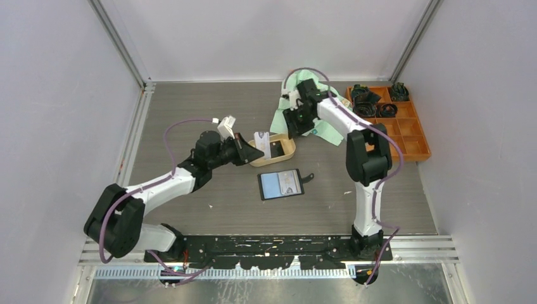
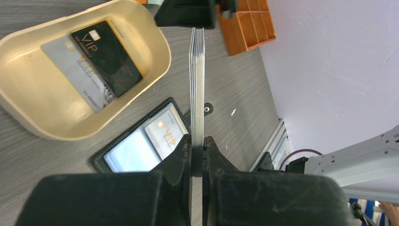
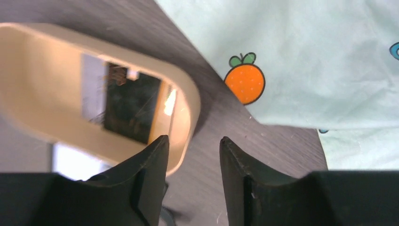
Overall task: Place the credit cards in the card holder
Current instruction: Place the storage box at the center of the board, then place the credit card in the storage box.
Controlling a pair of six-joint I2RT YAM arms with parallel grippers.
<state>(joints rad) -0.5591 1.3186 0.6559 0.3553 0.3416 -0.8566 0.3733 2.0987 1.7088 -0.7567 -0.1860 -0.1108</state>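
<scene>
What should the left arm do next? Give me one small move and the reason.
Probably keep the left gripper by the tray and offer the credit cards to the right one. The left is shut on them, held edge-on above the table; the holder lies open close by, and the right gripper stands open by the tray, free to take them.

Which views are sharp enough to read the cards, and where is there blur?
Left wrist: sharp, VIP print on the black card in the tray is readable; right wrist: tray and the cards inside are smeared and soft; top external: even light, soft shadows, cards too small to read.
</scene>
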